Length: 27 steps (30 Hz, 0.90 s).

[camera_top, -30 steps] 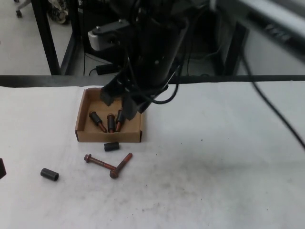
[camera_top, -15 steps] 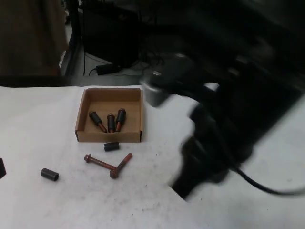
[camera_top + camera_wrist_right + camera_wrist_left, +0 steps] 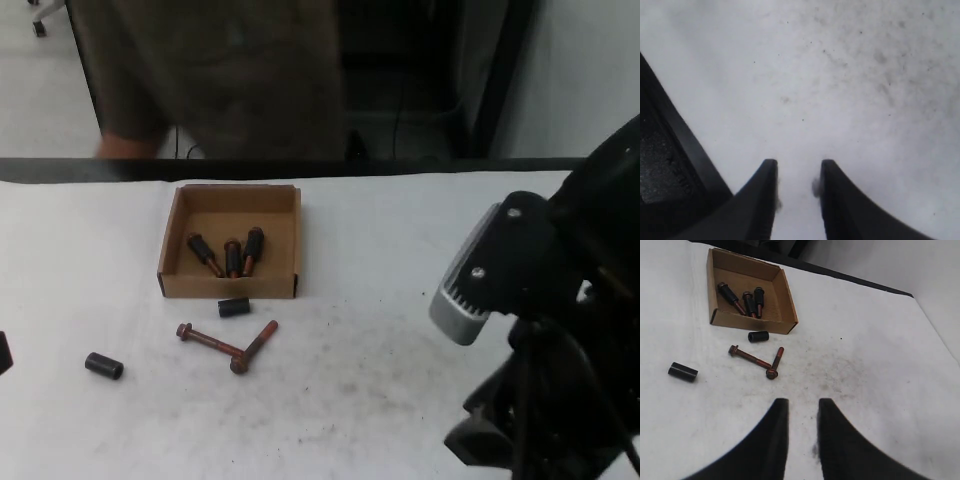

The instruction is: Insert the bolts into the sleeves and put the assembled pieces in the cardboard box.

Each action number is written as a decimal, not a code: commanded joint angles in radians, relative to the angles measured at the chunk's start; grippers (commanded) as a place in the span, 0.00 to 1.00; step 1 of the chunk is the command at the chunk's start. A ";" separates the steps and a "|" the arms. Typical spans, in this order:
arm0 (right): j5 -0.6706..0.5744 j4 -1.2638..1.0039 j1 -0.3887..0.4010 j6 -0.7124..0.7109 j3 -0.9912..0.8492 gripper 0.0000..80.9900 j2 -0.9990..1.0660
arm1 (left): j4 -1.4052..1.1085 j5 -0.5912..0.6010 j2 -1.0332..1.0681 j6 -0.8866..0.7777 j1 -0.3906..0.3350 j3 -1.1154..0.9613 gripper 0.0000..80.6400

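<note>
The cardboard box (image 3: pixel 228 284) stands at the back left of the white bench, with three bolt-in-sleeve pieces (image 3: pixel 232 255) lying in it. Just in front of it lies a black sleeve (image 3: pixel 233 307), and nearer still two reddish bolts (image 3: pixel 210 340) (image 3: pixel 257 345) meet at their ends. A second sleeve (image 3: pixel 103 366) lies far left. The left wrist view shows the same box (image 3: pixel 750 322), pieces (image 3: pixel 745 300), sleeves (image 3: pixel 758 336) (image 3: pixel 682 372) and bolts (image 3: pixel 747 356) (image 3: pixel 775 362), well beyond my open, empty left gripper (image 3: pixel 801 412). My right gripper (image 3: pixel 796 172) hangs open over bare bench.
A big dark arm (image 3: pixel 530 300) takes up the near right corner of the high view, far from the parts. A small black object (image 3: pixel 3 352) shows at the left edge. A dark edge (image 3: pixel 670 165) runs beside the right gripper. The bench (image 3: pixel 380 330) between the parts and the arm is bare.
The arm that hung over the cardboard box has swung away to the near right corner. The pieces in the box, the loose bolts and the sleeves have not moved.
</note>
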 commanded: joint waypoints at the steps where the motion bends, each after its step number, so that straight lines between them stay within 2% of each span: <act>1: 0.019 -0.059 0.002 -0.074 0.000 0.35 0.014 | -0.003 -0.008 -0.005 -0.002 -0.001 0.001 0.25; 4: 0.053 -0.145 0.002 -0.219 0.000 0.35 0.064 | -0.003 -0.008 -0.005 -0.002 -0.001 0.001 0.25; 10: 0.097 -0.394 0.001 -0.638 -0.003 0.35 0.248 | -0.003 -0.012 -0.005 -0.002 -0.001 0.001 0.25; 17: 0.097 -0.672 0.001 -0.944 -0.076 0.35 0.516 | -0.003 -0.015 -0.005 0.015 -0.001 0.001 0.25; 23: 0.094 -0.744 -0.024 -1.180 -0.198 0.35 0.751 | -0.039 -0.137 -0.012 0.067 -0.013 0.001 0.25; 27: 0.093 -0.744 -0.048 -1.281 -0.267 0.35 0.845 | -0.049 -0.143 -0.012 0.072 -0.013 0.001 0.25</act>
